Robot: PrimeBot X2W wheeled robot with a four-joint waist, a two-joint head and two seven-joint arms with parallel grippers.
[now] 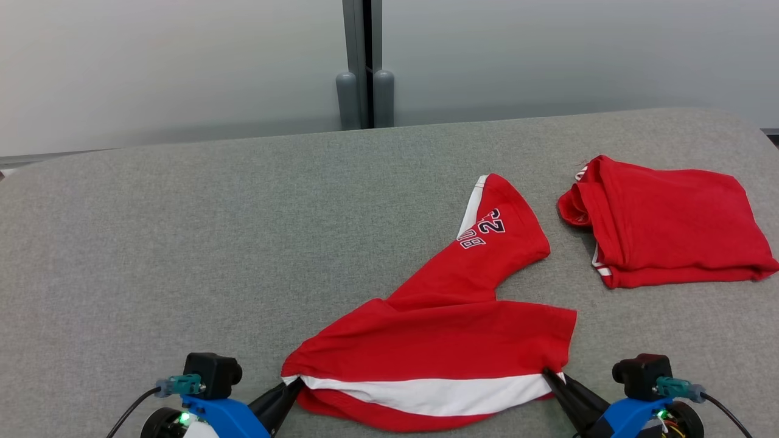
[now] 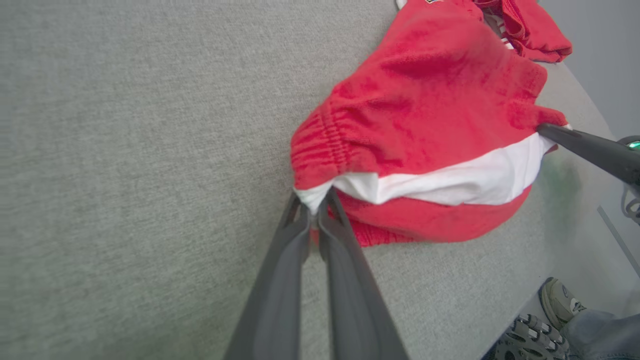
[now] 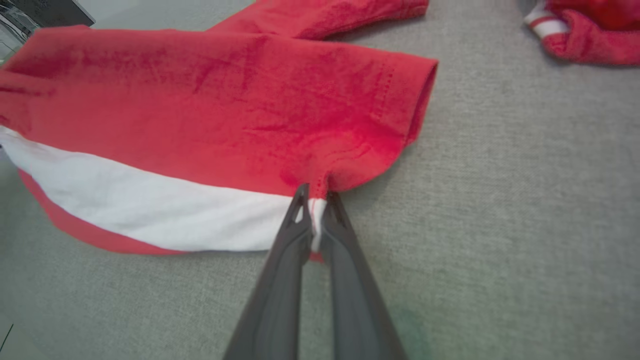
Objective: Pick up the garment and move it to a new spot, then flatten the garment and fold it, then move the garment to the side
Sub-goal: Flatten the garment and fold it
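Note:
The garment (image 1: 438,340) is a pair of red shorts with a white side stripe, lying near the front edge of the grey surface, one leg with white lettering stretching toward the back right. My left gripper (image 1: 294,384) is shut on the garment's left corner at the gathered waistband (image 2: 314,197). My right gripper (image 1: 551,376) is shut on the garment's right corner, pinching the white stripe at the leg hem (image 3: 314,200). The right gripper's dark finger (image 2: 585,147) also shows in the left wrist view, touching the stripe's end.
A second red garment (image 1: 666,222) lies folded at the back right of the grey padded table (image 1: 182,243). Beyond the table's rounded edge, a person's shoe (image 2: 560,302) and a wheeled base (image 2: 532,337) are on the floor. Frosted panels stand behind the table.

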